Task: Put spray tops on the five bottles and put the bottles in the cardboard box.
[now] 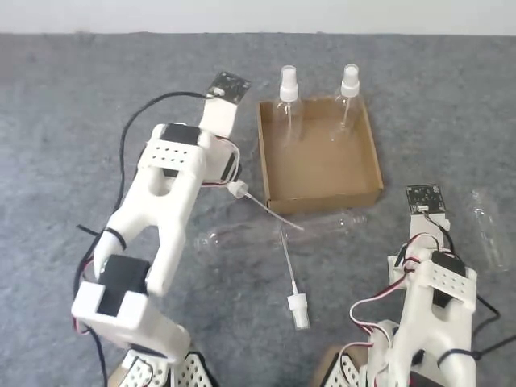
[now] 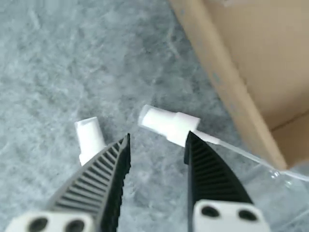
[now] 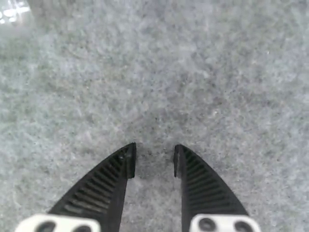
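Observation:
Two clear bottles (image 1: 289, 109) (image 1: 347, 103) with white spray tops stand at the far end of the cardboard box (image 1: 322, 193). On the carpet lie three uncapped clear bottles (image 1: 230, 239) (image 1: 339, 221) (image 1: 488, 226). My left gripper (image 2: 158, 140) is open, its tips just short of a white spray top (image 2: 168, 123) (image 1: 238, 189) that lies by the box's near left corner, its tube trailing away. Another white spray top lies beside it. A third spray top (image 1: 298, 310) lies nearer the front. My right gripper (image 3: 153, 153) is open over bare carpet.
The box's cardboard wall (image 2: 227, 72) runs close beside the left gripper. Grey carpet covers the table. The left arm (image 1: 173, 161) stretches over the left half, and the right arm (image 1: 431, 282) sits at the front right, with a bottle's edge (image 3: 13, 12) ahead of it.

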`<state>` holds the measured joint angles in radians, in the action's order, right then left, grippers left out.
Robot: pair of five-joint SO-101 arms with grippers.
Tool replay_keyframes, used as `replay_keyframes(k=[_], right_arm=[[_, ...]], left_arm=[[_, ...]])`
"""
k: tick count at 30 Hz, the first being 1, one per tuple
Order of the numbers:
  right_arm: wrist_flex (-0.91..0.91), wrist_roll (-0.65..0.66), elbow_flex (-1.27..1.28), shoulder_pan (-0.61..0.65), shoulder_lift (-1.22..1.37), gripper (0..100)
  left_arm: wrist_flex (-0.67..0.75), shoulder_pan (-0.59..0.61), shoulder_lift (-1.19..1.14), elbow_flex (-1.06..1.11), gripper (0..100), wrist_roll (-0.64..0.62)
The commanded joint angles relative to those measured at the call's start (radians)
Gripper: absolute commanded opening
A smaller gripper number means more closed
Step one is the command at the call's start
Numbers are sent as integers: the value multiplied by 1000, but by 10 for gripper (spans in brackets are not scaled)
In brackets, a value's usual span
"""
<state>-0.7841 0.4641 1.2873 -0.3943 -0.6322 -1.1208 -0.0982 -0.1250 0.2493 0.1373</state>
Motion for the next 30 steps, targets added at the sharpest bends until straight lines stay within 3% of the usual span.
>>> replay_keyframes(k=[1, 8, 30], right_arm=[[22, -12, -6, -2, 1, 117], [22, -12, -6, -2, 2, 117], [21, -12, -6, -2, 2, 117]], left_arm=[[-8, -46, 41, -5, 184, -6], [48, -51, -58, -4, 195, -6], [51, 204, -137, -133, 195, 114]])
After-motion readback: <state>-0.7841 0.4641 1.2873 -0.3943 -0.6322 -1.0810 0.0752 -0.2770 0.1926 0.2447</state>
